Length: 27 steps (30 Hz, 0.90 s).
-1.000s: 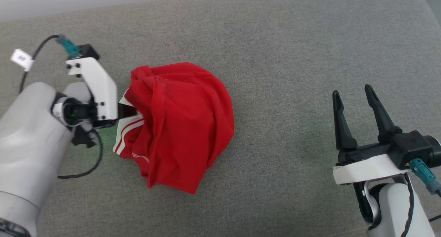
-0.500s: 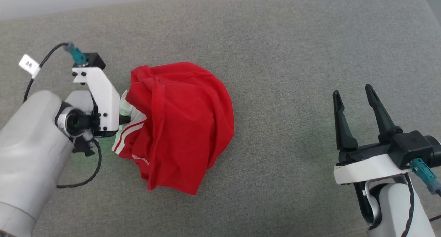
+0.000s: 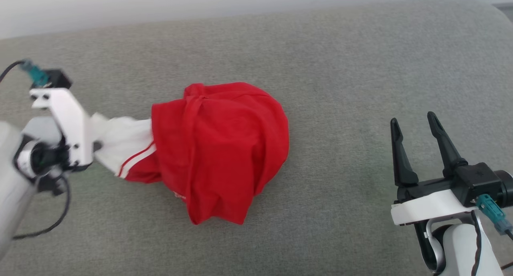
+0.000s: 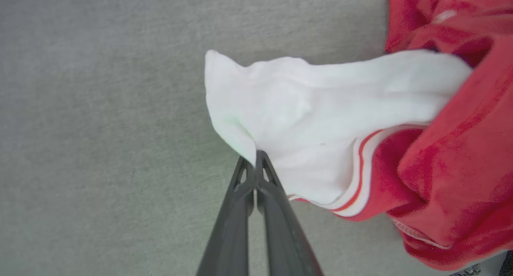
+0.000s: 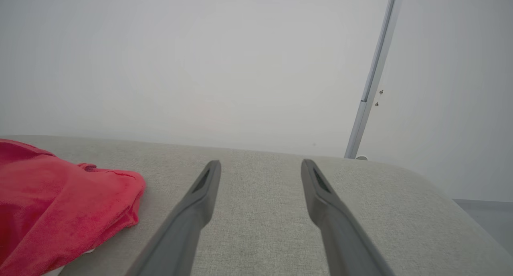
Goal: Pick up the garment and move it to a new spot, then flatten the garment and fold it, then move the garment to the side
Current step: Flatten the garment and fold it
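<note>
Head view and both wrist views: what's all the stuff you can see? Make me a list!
shirt: one, red with a white sleeve and striped trim, bunched mid-cushion
cushion: one, grey fabric, under everything
wall: one, pale, behind the cushion
pole: one, grey, far right behind the cushion
left gripper: one, dark fingers, at the left, shut on the shirt's white sleeve
right gripper: one, dark fingers, lower right, open, holding nothing

Garment (image 3: 224, 147) — bright red, white sleeve, red-and-white striped trim.
</note>
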### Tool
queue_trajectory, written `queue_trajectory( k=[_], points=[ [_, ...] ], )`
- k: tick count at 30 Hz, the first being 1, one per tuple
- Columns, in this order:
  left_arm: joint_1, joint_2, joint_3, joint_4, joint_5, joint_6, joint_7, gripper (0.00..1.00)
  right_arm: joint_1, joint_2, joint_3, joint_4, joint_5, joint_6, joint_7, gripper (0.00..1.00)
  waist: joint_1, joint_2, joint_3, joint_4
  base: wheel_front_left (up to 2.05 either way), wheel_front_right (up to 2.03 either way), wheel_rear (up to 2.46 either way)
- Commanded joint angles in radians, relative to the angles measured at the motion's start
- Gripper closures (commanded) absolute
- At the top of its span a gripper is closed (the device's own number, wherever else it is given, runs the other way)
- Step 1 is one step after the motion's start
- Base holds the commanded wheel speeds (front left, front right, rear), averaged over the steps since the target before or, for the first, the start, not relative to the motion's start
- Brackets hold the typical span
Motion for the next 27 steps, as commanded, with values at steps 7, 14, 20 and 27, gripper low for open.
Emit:
queue_trajectory(
  k=[7, 14, 20, 27],
  points=[
    [0.111, 0.100, -0.019, -0.057, 0.027, 0.105, 0.042, 1.00, -0.002, 0.000, 0.005, 0.004, -0.007, 0.000, -0.005, 0.00, 0.0000, 0.0000, -0.007, 0.021, 0.00, 0.00, 0.00],
    [0.214, 0.106, -0.015, -0.072, -0.028, 0.166, 0.061, 1.00, -0.013, 0.000, 0.006, 0.007, 0.001, 0.000, -0.005, 0.00, 0.0000, 0.0000, -0.001, 0.024, 0.00, 0.00, 0.00],
    [0.185, 0.118, 0.013, -0.109, -0.026, 0.168, 0.021, 0.00, -0.018, 0.000, 0.009, 0.011, 0.004, 0.000, -0.005, 0.00, 0.0000, 0.0000, -0.004, 0.024, 0.00, 0.00, 0.00],
    [0.107, 0.153, 0.021, -0.243, 0.011, 0.177, 0.037, 0.00, -0.019, 0.000, 0.011, 0.012, 0.008, 0.000, -0.005, 0.00, 0.0000, 0.0000, -0.015, 0.020, 0.00, 0.00, 0.00]
  ],
)
